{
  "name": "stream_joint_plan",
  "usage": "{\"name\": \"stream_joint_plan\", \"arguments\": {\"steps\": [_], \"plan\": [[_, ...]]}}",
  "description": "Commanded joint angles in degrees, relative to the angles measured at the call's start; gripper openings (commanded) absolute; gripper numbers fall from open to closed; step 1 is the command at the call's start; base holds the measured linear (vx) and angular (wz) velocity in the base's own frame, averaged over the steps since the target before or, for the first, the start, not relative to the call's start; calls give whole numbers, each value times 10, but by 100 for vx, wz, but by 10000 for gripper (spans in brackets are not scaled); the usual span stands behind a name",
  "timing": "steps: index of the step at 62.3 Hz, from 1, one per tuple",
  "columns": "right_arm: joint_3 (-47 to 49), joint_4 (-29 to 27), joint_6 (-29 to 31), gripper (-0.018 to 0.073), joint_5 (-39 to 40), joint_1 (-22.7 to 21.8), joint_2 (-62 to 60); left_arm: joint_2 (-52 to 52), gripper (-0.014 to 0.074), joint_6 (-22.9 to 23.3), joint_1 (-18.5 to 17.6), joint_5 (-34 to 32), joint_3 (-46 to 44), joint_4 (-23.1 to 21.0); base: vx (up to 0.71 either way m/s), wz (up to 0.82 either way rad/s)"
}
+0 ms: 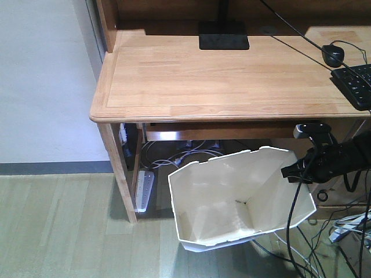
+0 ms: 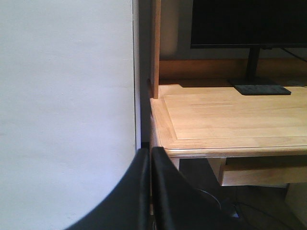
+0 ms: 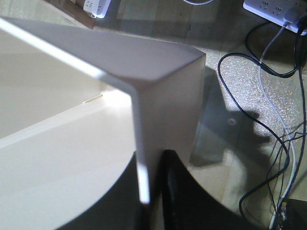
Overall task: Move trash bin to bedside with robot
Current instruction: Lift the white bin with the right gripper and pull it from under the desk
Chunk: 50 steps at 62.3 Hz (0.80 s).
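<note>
The white trash bin (image 1: 232, 197) is empty and tilted, its open top facing the front camera, just in front of the wooden desk (image 1: 220, 75). My right gripper (image 1: 295, 172) reaches in from the right and grips the bin's right rim. In the right wrist view the right gripper (image 3: 152, 160) is shut on the thin bin wall (image 3: 158, 96), one finger inside and one outside. My left gripper (image 2: 150, 152) is shut on nothing and points at the desk's left corner (image 2: 165, 139) and the white wall. The bedside is out of view.
Cables (image 1: 342, 231) and a power strip (image 3: 276, 9) lie on the floor to the right of the bin. Another power strip (image 1: 145, 188) sits by the desk leg (image 1: 119, 174). On the desk are a keyboard (image 1: 356, 84), a mouse (image 1: 333, 54) and a monitor stand (image 1: 223, 36).
</note>
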<state>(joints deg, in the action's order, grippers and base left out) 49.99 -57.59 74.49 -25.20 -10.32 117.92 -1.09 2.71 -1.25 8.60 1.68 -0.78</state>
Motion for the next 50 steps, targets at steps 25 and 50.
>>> {"name": "stream_joint_plan", "arguments": {"steps": [25,50], "plan": [[13,-46,-8,-6,-71,-3,-40,-6,-6,5,-3,-44,16,-2,0,1],[13,-46,-8,-6,-71,-3,-40,-6,-6,5,-3,-44,16,-2,-3,13]]}}
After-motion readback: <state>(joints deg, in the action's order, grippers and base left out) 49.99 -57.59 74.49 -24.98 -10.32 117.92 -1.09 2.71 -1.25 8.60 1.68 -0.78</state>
